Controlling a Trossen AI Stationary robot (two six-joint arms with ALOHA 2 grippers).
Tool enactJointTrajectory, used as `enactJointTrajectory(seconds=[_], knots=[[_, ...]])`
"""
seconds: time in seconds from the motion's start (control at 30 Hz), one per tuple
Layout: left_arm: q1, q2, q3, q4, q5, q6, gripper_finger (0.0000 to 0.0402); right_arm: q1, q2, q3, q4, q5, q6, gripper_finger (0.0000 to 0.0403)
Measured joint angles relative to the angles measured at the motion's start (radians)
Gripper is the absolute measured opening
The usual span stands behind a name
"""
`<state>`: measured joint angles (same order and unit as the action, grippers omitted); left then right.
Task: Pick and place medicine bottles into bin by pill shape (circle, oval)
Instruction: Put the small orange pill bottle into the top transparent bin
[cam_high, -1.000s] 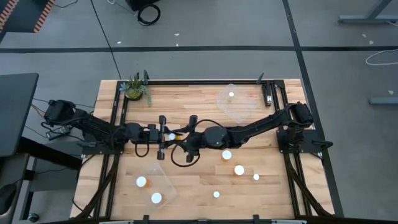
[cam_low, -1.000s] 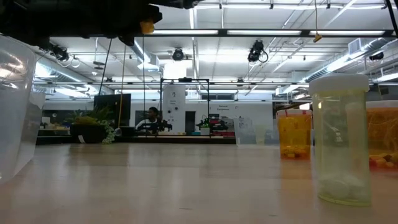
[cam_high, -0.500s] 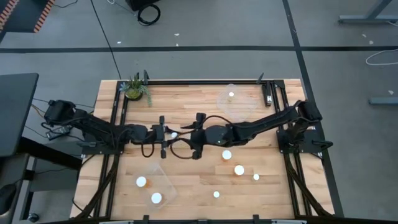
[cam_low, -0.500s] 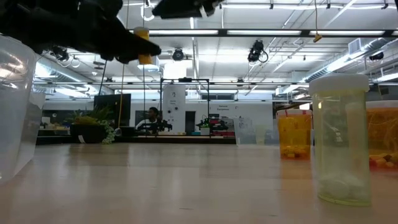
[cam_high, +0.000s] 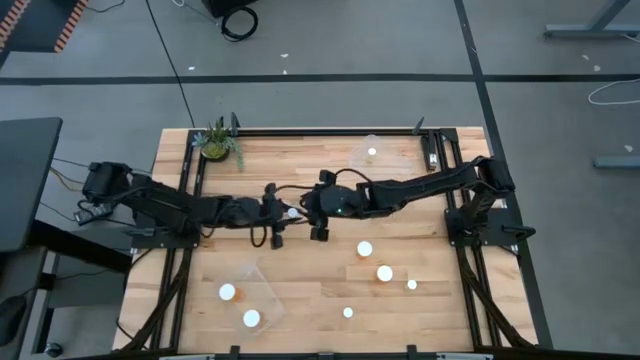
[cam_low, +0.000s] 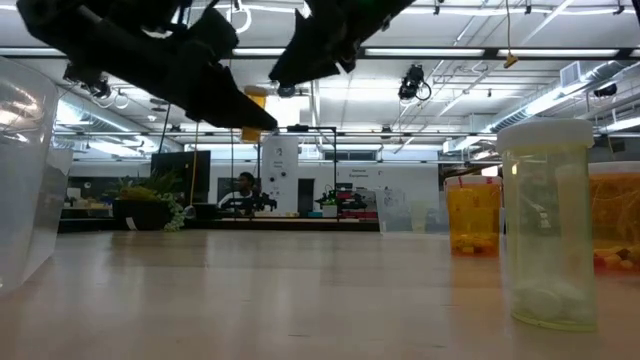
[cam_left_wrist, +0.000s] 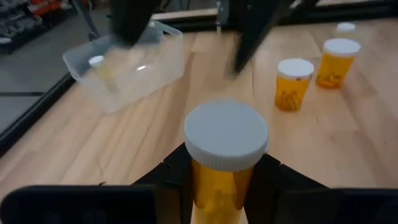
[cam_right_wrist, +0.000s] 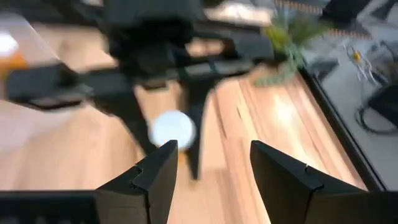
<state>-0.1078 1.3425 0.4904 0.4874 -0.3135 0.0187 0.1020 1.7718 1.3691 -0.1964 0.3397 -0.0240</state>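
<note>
Left to right: the left arm reaches from the tabletop's (cam_high: 300, 300) left edge toward the middle, and its end effector (cam_high: 279, 212) is clamped on 1 bottle (cam_left_wrist: 225, 163), white cap toward the centre, held in the air above the wood. A second ago both end effectors met around this bottle near the middle; now the pair has shifted a little toward the far right, and the right end effector (cam_high: 313, 208) still stands open just beside the cap, empty. That reads as a handover still to come, so the bottle will be the right arm's to sort.

The left arm is stretched long and low, wrist tilted downward, fingers pinching the orange body below the cap. The right arm comes in from the right edge, elbow raised, its fingers spread and pointing at the left end effector.

Near the front left a clear bin (cam_high: 262, 280) holds 2 bottles; a second clear bin (cam_high: 385, 172) at the far right holds 1. 4 more bottles (cam_high: 385, 273) stand loose on the front right of the tabletop, well apart from both arms. A small plant (cam_high: 217, 143) sits at the far left corner
</note>
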Motion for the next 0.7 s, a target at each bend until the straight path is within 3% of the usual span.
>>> enactJointTrajectory(seconds=[0.17,0.27,0.7], knots=[[0.0,0.079,0.042,-0.016,0.005,0.031,0.0107,0.028,-0.01,-0.001,-0.119,-0.004,-0.015,0.0209],[0.0,0.104,0.048,0.0,0.058,0.04,0.0107,0.045,-0.008,-0.003,-0.175,-0.004,-0.031,0.0209],[-0.003,0.125,0.048,0.044,0.083,0.073,0.0107,0.043,0.001,-0.004,-0.163,0.002,-0.118,0.0217]])
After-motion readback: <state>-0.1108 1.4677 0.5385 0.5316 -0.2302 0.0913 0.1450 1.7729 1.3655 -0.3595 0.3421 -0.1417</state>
